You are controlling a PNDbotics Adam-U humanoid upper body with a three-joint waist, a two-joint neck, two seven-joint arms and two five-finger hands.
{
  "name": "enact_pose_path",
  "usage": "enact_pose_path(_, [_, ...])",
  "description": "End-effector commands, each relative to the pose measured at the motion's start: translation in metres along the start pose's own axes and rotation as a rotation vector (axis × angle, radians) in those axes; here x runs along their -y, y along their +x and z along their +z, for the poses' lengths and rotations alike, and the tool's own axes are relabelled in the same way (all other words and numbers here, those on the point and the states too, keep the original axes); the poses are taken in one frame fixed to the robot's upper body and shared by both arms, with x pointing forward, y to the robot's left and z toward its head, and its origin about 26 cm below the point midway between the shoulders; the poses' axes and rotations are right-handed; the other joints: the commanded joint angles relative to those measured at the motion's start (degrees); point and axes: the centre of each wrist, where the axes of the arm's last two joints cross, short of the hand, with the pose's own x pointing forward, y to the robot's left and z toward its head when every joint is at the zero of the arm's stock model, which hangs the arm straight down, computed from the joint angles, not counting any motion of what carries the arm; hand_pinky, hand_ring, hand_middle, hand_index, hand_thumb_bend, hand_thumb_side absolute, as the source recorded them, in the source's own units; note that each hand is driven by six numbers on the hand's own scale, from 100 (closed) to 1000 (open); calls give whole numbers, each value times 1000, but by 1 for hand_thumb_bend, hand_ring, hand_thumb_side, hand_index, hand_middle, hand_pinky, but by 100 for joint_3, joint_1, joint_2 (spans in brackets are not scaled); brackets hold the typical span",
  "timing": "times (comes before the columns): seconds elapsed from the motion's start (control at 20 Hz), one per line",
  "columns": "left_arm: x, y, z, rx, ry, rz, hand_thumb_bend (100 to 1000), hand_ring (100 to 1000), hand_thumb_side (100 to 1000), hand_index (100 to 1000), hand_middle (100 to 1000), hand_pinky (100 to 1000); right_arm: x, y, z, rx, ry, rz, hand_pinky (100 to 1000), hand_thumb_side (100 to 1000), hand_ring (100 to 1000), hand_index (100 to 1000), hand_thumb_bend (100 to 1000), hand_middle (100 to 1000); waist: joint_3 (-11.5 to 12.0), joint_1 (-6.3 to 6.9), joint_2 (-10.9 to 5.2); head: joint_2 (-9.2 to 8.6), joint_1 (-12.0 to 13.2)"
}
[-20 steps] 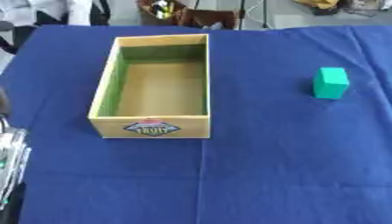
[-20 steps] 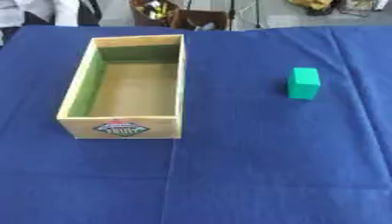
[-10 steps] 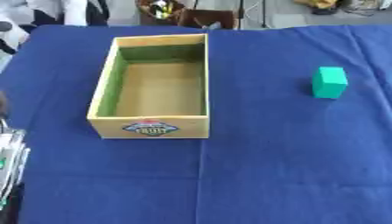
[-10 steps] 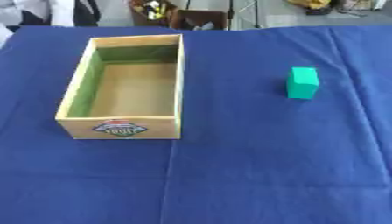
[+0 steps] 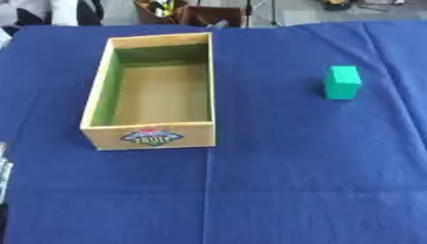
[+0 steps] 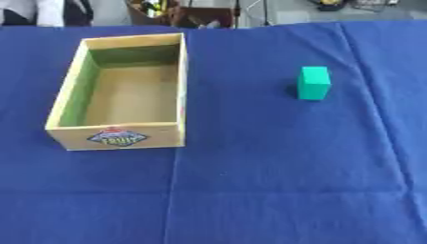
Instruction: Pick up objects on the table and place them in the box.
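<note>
A small green block (image 5: 343,82) stands on the blue tablecloth (image 5: 275,181), right of centre. An open wooden box (image 5: 210,86) with a fruit label on its near wall sits left of centre; I see nothing inside it. The block is well apart from the box, with bare cloth between them. Only a pale sliver of my left hand (image 5: 3,167) shows at the left edge of the left eye view, below the box's near corner. My right hand is in neither view.
Beyond the table's far edge there is clutter, including a brown box (image 5: 193,13) and a person's clothing at the upper left. A crease in the cloth runs from the box's near right corner toward me.
The whole picture has shifted a little left and up, so the camera moved. Less of my left hand shows at the left edge. Box and block keep their places.
</note>
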Motion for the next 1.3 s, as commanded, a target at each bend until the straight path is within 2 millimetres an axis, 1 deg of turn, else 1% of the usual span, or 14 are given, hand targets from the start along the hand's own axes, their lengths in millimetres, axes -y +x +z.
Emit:
enact_pose_path(0.05, [-1,6,-5,28,-12,5,100,701,1000,885,847,568,23,5,-12,59,101,130,882,1000,912,913,181,856,10,-6,-133,103,-17])
enact_pose_path(0.3, [-1,6,-5,26,-18,5,100,701,1000,885,848,567,39,10,-24,78,265,248,888,1000,933,949,229,882,18,-8,-126,87,-23])
enact_pose_path(0.4, [0,6,-5,25,-21,7,100,701,1000,885,848,567,43,12,-28,72,329,288,891,1000,940,956,248,891,27,-9,-125,60,-35])
enact_pose_path(0.5, [0,6,-5,25,-23,9,100,701,1000,885,848,567,45,13,-32,64,370,313,891,1000,940,956,248,891,34,-8,-124,39,-44])
enact_pose_path(0.55, [0,6,-5,25,-24,10,100,701,1000,885,849,567,45,13,-33,62,382,320,892,1000,944,962,295,898,36,-7,-124,31,-48])
enact_pose_path(0.65, [1,6,-5,25,-28,15,100,701,1000,885,849,567,44,8,-39,44,430,339,893,1000,944,963,307,898,68,-7,-118,-27,-101])
enact_pose_path(0.7, [2,6,-5,25,-31,17,100,701,1000,885,849,566,43,5,-42,34,450,345,894,1000,946,967,327,900,86,-8,-115,-50,-123])
enact_pose_path(0.9, [3,7,-5,23,-38,23,100,701,1000,885,850,566,38,-11,-56,-9,512,362,893,1000,949,971,334,904,116,-21,-100,-115,-165])
enact_pose_path(1.3, [4,7,-4,19,-46,28,100,701,1000,885,852,565,22,-40,-75,-96,566,377,893,1000,950,974,359,907,165,-34,-78,-210,-247])
